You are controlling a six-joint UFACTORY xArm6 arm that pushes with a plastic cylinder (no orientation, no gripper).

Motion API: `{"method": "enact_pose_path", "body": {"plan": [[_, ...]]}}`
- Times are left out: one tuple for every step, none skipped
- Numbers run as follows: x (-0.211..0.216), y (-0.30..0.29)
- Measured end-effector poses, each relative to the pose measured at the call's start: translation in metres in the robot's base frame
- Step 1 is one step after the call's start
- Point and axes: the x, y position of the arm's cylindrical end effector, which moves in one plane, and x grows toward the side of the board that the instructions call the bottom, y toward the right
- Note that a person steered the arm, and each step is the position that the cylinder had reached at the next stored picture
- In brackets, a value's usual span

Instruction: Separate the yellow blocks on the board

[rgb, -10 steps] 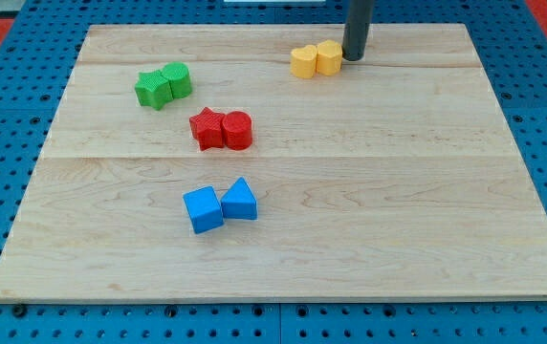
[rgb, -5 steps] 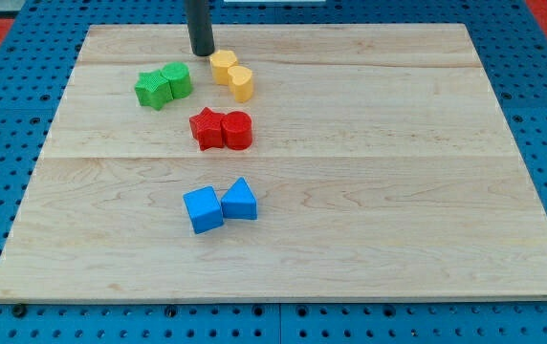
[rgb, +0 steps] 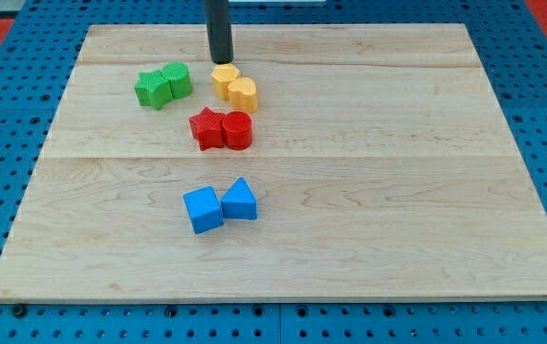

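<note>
Near view's top, my tip (rgb: 220, 59) sitting just above two yellow blocks (rgb: 233, 85), which are touching each other on table (rgb: 398, 191). No pincer showing, only rod. Red pair (rgb: 222, 129) lying just below yellows; green pair (rgb: 164, 85) sitting left; blue pair (rgb: 220, 205) lying lower.

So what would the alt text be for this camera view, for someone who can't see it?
A dark rod's tip rests just above two touching yellow blocks near the top of a wooden board. Below them sit a red pair, to their left a green pair, and lower down a blue pair.
</note>
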Motion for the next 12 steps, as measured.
{"method": "enact_pose_path", "body": {"plan": [[0.001,0.0],[0.025,0.045],[0.055,0.077],[0.084,0.027],[0.062,0.004],[0.043,0.01],[0.029,0.013],[0.018,0.015],[0.018,0.019],[0.018,0.019],[0.017,0.002],[0.017,0.022]]}}
